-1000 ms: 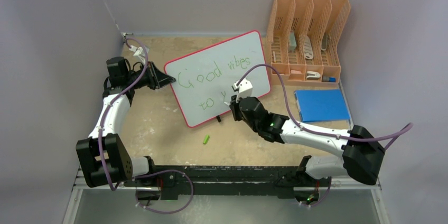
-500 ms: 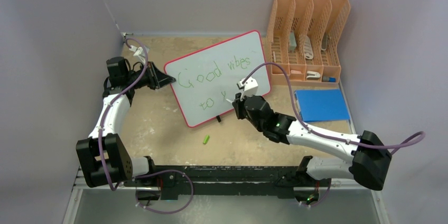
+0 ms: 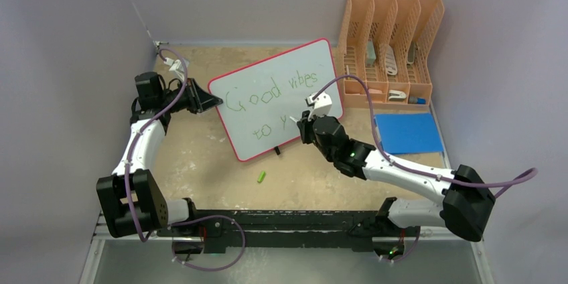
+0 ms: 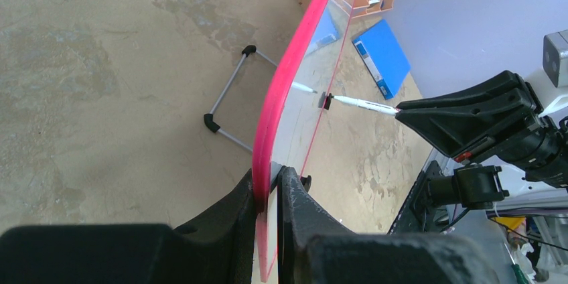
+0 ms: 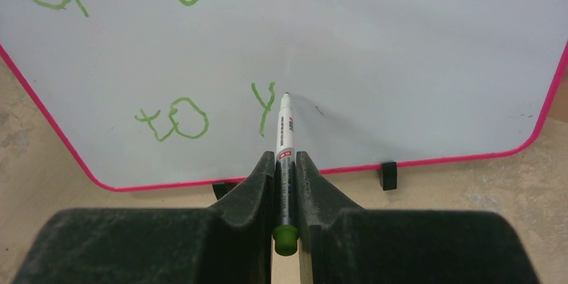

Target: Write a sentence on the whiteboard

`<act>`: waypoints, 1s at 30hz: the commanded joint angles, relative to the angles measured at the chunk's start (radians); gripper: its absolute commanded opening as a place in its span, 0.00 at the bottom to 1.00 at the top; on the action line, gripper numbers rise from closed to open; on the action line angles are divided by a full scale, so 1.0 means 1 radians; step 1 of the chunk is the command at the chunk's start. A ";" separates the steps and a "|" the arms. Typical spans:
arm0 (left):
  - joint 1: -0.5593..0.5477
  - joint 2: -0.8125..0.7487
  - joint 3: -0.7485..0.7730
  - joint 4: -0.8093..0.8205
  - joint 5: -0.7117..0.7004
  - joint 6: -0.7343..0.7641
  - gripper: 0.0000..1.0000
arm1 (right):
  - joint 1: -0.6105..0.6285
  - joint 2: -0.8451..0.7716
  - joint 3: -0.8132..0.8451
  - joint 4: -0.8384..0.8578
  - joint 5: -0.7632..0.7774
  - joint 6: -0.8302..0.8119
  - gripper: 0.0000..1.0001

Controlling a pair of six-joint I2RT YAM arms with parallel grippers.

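Observation:
The whiteboard [image 3: 281, 106] stands tilted on the table, red-rimmed, with black clip feet. On it the sentence [image 3: 254, 98] in green marker reads "Good vibes" and, below, "to y" [image 5: 201, 118]. My left gripper [image 3: 215, 102] is shut on the board's left red rim [image 4: 269, 180], one finger on each face. My right gripper [image 5: 285, 158] is shut on a white marker with a green end [image 5: 285, 130]. Its tip sits at the board face just right of the "y". In the left wrist view the marker [image 4: 362, 104] points at the board from the right.
A green marker cap [image 3: 262, 177] lies on the table in front of the board. An orange file rack [image 3: 390, 46] stands at the back right, and a blue folder [image 3: 407, 132] lies in front of it. The board's wire stand [image 4: 228, 103] props it from behind.
My right arm has shifted to the right along the board's lower line with the marker, and the "y" now shows whole to its left. The left arm and the board have not moved.

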 commanded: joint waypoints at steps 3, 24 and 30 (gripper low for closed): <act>-0.002 -0.006 0.009 -0.001 -0.053 0.015 0.00 | -0.017 0.001 0.047 0.066 0.026 -0.007 0.00; -0.002 -0.006 0.010 -0.001 -0.054 0.013 0.00 | -0.024 0.021 0.050 0.068 -0.012 -0.006 0.00; -0.002 -0.005 0.009 0.001 -0.052 0.013 0.00 | -0.024 0.029 0.048 0.073 -0.015 -0.005 0.00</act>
